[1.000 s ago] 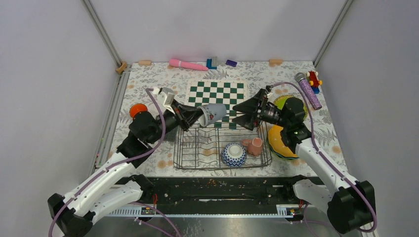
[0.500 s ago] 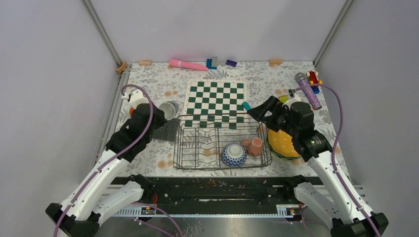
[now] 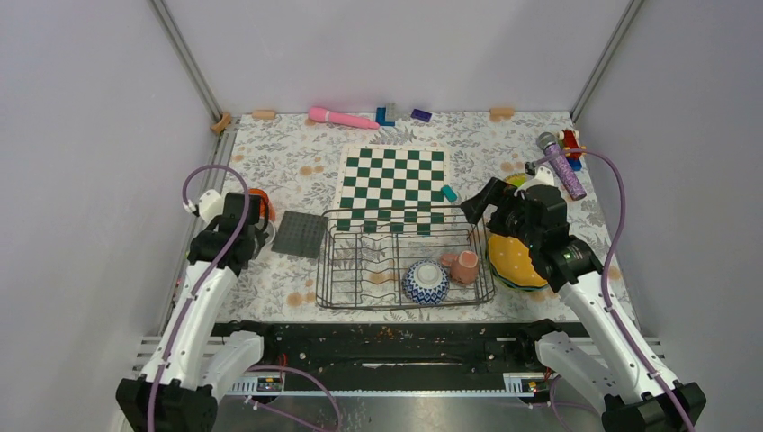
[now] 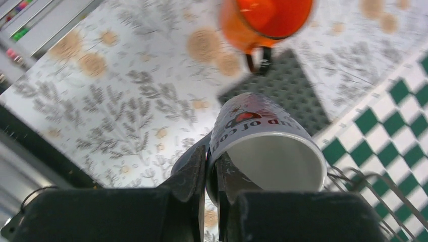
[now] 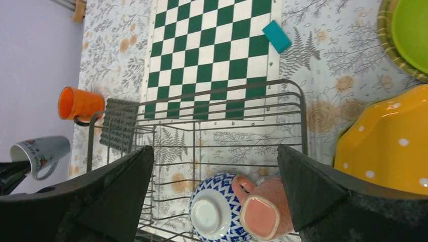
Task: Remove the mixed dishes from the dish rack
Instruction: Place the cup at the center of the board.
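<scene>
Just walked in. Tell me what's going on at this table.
Two robot arms are unloading a dish rack. The left gripper is shut on the wall of a small grey cup, holding it tilted out to the left of the rack, near an orange cup. The right gripper hangs open above the rack, holding nothing. An upside-down blue-and-white bowl and a pink mug sit in the rack. A yellow-orange plate lies to its right.

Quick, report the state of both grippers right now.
Left gripper: shut, jaws pinching the wall of the grey cup.
Right gripper: open, holding nothing.
</scene>
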